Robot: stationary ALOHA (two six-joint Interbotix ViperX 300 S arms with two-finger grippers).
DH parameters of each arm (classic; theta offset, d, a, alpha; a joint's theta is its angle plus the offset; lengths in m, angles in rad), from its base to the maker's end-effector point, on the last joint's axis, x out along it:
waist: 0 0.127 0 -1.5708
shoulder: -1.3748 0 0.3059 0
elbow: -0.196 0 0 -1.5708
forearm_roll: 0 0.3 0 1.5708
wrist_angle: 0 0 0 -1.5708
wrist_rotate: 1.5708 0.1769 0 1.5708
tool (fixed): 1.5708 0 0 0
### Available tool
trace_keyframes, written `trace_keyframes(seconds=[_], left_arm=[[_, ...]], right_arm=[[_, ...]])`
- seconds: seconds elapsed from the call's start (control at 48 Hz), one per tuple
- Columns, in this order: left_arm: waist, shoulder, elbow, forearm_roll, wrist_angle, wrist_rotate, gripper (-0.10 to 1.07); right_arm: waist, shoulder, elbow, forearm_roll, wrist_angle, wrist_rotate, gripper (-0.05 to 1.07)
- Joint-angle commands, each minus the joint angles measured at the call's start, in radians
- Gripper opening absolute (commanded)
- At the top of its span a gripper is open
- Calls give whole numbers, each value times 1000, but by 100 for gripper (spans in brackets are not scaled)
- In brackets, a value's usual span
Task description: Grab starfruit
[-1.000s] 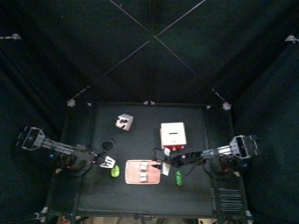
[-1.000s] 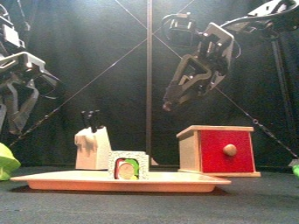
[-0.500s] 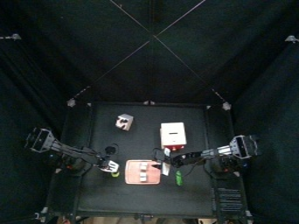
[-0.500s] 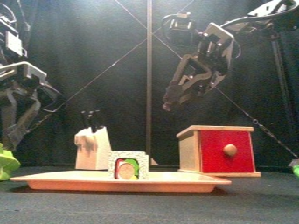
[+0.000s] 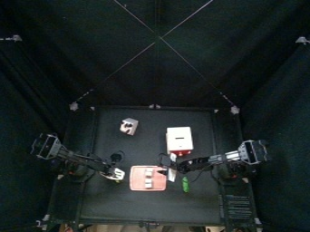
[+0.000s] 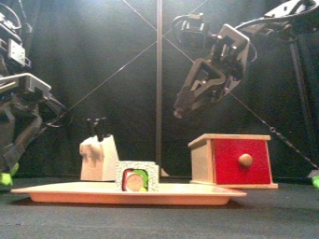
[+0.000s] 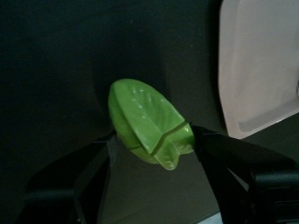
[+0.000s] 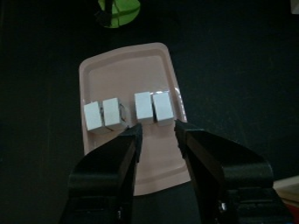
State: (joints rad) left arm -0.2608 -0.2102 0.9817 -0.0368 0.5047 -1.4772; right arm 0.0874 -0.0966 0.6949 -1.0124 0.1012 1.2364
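Observation:
The starfruit (image 7: pixel 145 121), a stubby bright yellow-green piece, lies on the black table just left of the pink tray (image 7: pixel 263 61). My left gripper (image 7: pixel 158 162) is open, low over the table, with one jaw on each side of the fruit's near end. In the front view only a sliver of the starfruit (image 6: pixel 6 177) shows under the left gripper (image 6: pixel 18 131). In the top view the left gripper (image 5: pixel 109 169) covers it. My right gripper (image 8: pixel 156 140) is open and hangs high above the tray (image 8: pixel 128 79).
Several white blocks stand on the tray (image 6: pixel 125 194). A red-and-white box (image 6: pixel 237 161) and a small white object (image 6: pixel 97 157) stand behind it. A darker green piece (image 5: pixel 187 187) lies right of the tray.
My left gripper has moved down and toward the front onto the starfruit, now mostly hidden in the front view. The right arm has not moved.

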Motion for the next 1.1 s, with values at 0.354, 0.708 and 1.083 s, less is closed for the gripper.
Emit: trace_keyframes(seconds=[0.354,0.708,1.083], left_arm=[[-2,-8,-14,9,3,2,71],[-5,-95,-23,31,83,-3,66],[-8,-104,-26,57,67,0,66]], right_arm=[[-2,-26,-11,-9,-2,0,75],[-2,-28,-11,-9,-2,0,75],[-2,-29,-12,-9,-2,0,75]])
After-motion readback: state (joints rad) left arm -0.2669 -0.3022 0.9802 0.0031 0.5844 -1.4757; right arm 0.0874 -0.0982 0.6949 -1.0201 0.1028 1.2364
